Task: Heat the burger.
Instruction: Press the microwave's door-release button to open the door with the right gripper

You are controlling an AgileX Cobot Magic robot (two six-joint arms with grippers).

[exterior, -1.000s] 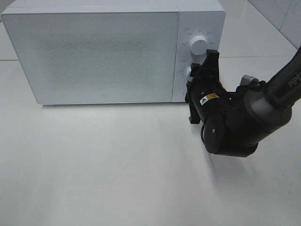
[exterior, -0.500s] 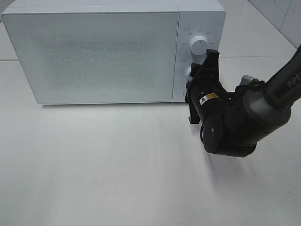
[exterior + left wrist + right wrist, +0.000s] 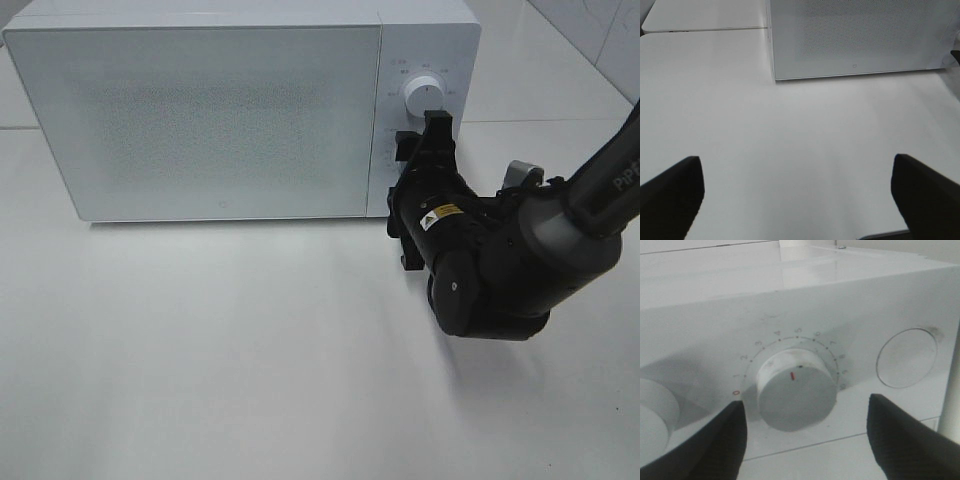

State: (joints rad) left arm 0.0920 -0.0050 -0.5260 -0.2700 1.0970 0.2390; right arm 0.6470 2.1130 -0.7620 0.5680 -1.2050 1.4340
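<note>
The burger is seen in no view, so its place, heading and long axis cannot be told; the white microwave is shown with its door shut at the far side of the table. The right gripper is held open at the right-hand control panel, and only the right wrist view shows its fingers set either side of the lower dial, untouched. The left gripper, seen in its wrist view alone, is spread wide above the table.
</note>
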